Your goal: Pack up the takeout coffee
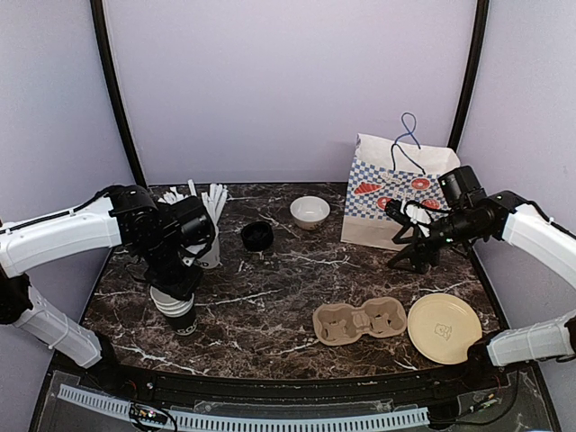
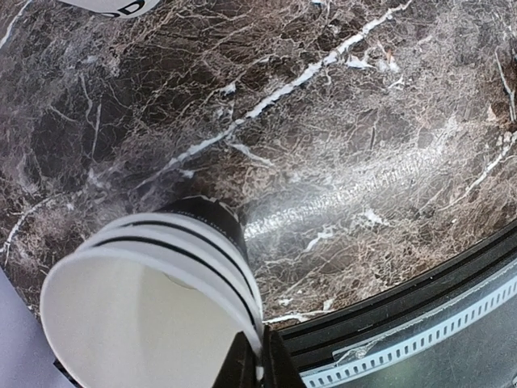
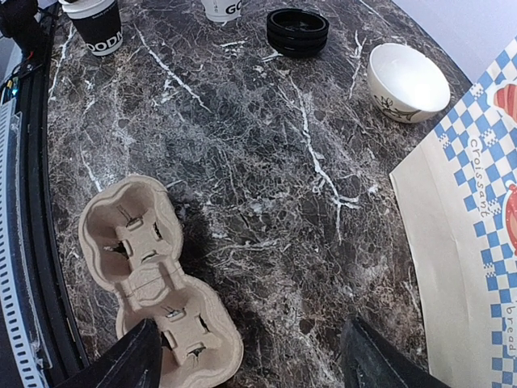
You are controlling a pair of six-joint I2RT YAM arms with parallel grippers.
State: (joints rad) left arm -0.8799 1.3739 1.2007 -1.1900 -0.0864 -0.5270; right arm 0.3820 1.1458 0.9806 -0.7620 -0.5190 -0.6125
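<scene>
A dark marble surface point(image 1: 270, 297) with white veins carries everything. At its far right stands a white paper bag point(image 1: 396, 193) printed with blue checks, its blue cord handle upright. A white bowl point(image 1: 310, 211) sits near the bag's left side. Toward the near edge lies a brown pulp cup carrier point(image 1: 360, 321), with a pale yellow plate point(image 1: 444, 328) just beside it on the right. A white cup of white sticks point(image 1: 211, 254) stands at the far left.

The top view looks down from behind onto the dark marble counter point(image 1: 270, 288). The wrist views sit close above it; the right shares the tan pulp carrier point(image 3: 149, 283).
</scene>
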